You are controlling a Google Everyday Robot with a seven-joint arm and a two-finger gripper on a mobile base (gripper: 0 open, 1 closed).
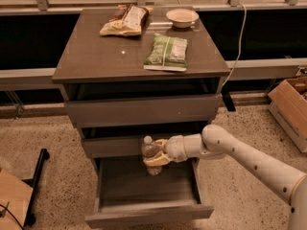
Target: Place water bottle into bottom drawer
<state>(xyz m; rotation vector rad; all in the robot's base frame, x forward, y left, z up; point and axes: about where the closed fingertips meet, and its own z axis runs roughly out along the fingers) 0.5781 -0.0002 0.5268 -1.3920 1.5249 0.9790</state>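
Note:
The water bottle [150,153] is a small clear bottle with a white cap, held upright in my gripper [156,152]. The gripper is shut on its middle, the white arm reaching in from the right. The bottle hangs in front of the middle drawer's face, over the back part of the bottom drawer [147,213], which is pulled open toward the camera. The drawer's inside looks bare. The bottle's base is above the drawer floor, not touching it.
The grey-brown cabinet top [96,56] holds a green snack bag [167,51], a yellow chip bag [125,21] and a small bowl [182,17]. A cardboard box [291,104] stands on the floor at the right. A black stand foot [36,176] is at the left.

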